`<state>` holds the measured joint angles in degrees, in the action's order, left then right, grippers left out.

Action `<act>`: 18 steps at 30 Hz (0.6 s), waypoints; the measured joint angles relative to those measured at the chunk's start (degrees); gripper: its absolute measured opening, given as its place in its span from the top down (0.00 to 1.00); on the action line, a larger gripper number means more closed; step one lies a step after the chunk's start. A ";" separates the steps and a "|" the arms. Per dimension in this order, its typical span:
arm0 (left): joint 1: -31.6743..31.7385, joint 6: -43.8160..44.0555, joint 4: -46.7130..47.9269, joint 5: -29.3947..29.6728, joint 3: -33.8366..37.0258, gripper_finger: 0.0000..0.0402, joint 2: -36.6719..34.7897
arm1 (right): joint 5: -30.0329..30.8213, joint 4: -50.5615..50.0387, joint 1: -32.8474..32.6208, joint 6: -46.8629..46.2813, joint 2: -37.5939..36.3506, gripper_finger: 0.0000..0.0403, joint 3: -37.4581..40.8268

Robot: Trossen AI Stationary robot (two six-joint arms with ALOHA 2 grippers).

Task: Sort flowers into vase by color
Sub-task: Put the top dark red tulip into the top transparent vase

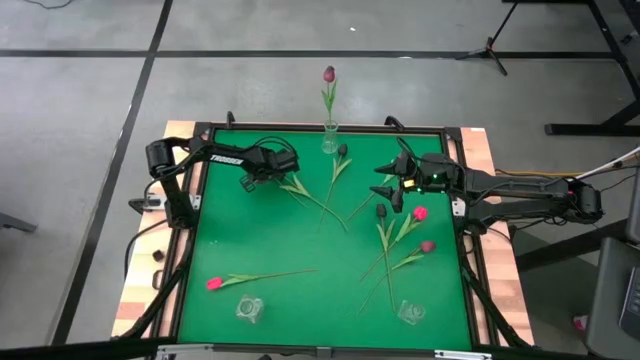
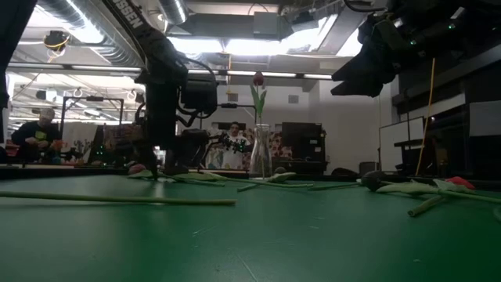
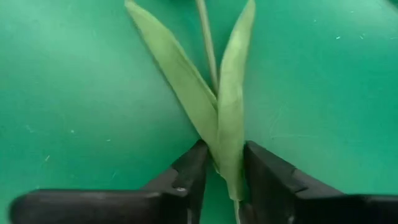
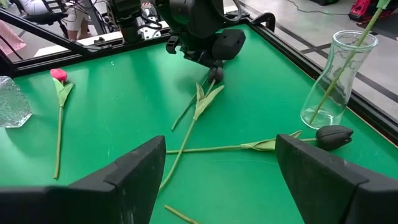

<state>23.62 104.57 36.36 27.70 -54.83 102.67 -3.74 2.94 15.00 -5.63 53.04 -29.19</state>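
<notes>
Green, blade-shaped tulip leaves (image 3: pixel 227 112) sit pinched in the clenched left pincer (image 3: pixel 222 174); right pincer (image 4: pixel 221 168) gapes.

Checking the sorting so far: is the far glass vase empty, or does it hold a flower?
Holding one: the glass vase has a single tulip standing upright in it.

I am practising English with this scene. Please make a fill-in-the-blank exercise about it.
1. The vase at the far edge holds ___ flower.
2. The left gripper has its fingers around a flower's ___.
3. The mat on the table is ___.
4. The right gripper is ___.

Missing words: one; leaves; green; open
</notes>
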 joint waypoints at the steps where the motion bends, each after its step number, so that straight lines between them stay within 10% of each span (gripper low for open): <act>1: 0.00 0.02 0.03 -0.02 0.02 0.81 0.01 | 0.02 -0.02 0.00 0.00 0.00 0.25 0.00; 7: -0.09 -0.02 0.07 0.04 0.02 0.97 0.02 | -0.01 -0.02 0.00 -0.02 0.00 0.25 0.00; 18: -1.31 -2.21 0.18 -0.12 0.02 0.98 -1.03 | -0.01 -0.04 0.00 -0.06 0.00 0.25 0.00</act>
<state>22.31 102.37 36.54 27.58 -54.81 101.64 -3.75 2.90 15.00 -5.69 53.04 -29.19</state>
